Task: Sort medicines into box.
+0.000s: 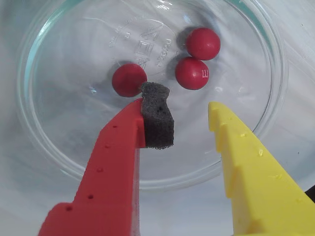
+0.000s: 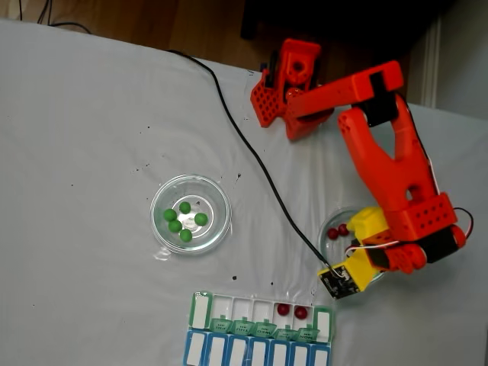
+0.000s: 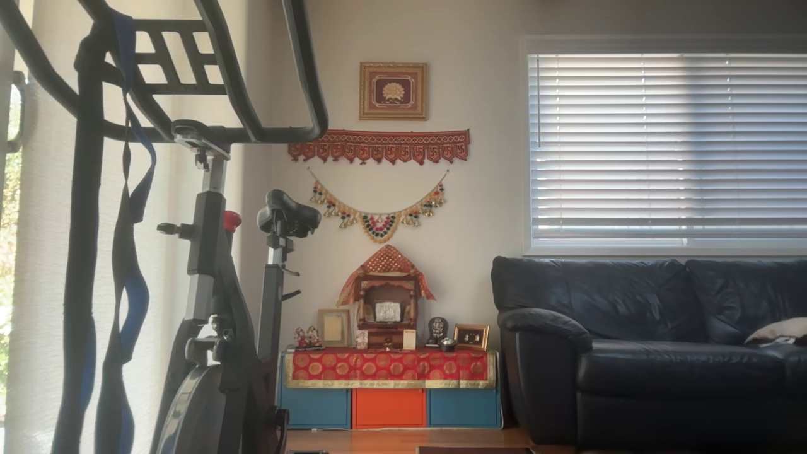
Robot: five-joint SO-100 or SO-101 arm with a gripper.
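Observation:
In the wrist view my gripper (image 1: 181, 105) hangs open just above a clear glass dish (image 1: 44, 132). Its red finger carries a dark foam pad and its yellow finger stands to the right. Three dark red medicines (image 1: 192, 73) lie in the dish; one (image 1: 128, 79) touches the foam pad's tip. Nothing sits between the fingers. In the fixed view the gripper (image 2: 353, 233) covers part of that dish (image 2: 323, 231), where two red pills (image 2: 338, 230) show. Five green medicines (image 2: 183, 217) lie in a second dish (image 2: 158, 221). The box (image 2: 259, 329) holds two red pills (image 2: 291, 310) in neighbouring compartments.
A black cable (image 2: 252, 152) runs across the white table from the table's back edge to the wrist camera (image 2: 335, 283). The box lies at the front edge of the fixed view, left of the gripper. The other view looks into a room with an exercise bike (image 3: 208, 284) and a sofa (image 3: 649, 347).

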